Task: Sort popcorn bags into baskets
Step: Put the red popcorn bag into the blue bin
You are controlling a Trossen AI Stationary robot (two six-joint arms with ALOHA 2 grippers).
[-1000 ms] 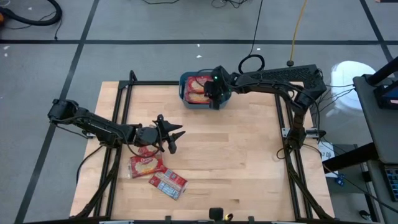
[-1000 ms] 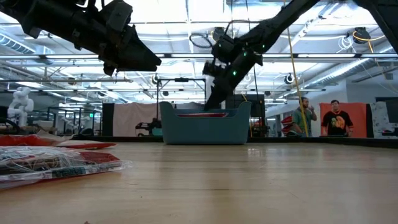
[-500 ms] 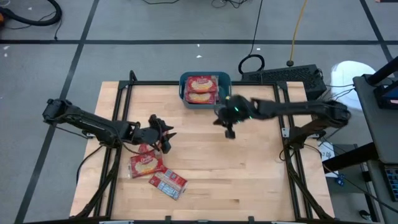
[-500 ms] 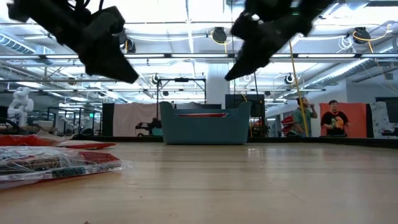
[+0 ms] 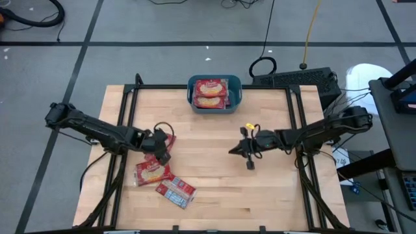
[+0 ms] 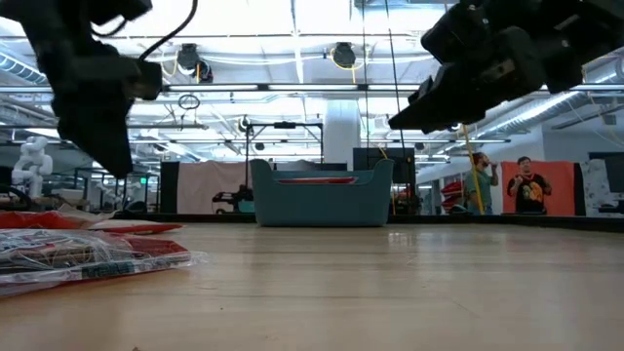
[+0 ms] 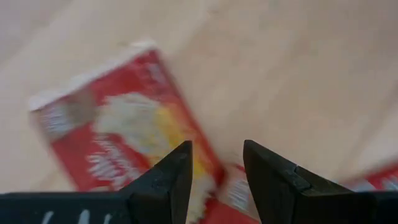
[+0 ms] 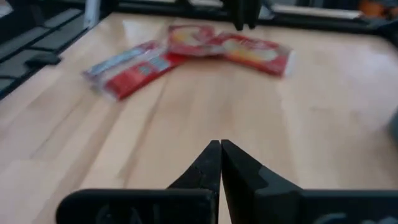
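Bench (image 5: 214,175) first, then the tub (image 5: 236,97) at its far edge with two bags (image 5: 210,93) inside. Three bags (image 5: 153,173) lie near the left end effector (image 5: 160,150), fingers parted just above one. Right end effector (image 5: 246,154), closed and empty, hangs mid-bench. Risk: overlapping bags, so a pinch could lift two.

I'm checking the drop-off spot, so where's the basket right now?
In the high view the basket sits at the table's far edge, near the middle, with two popcorn bags inside; both arms are away from it.
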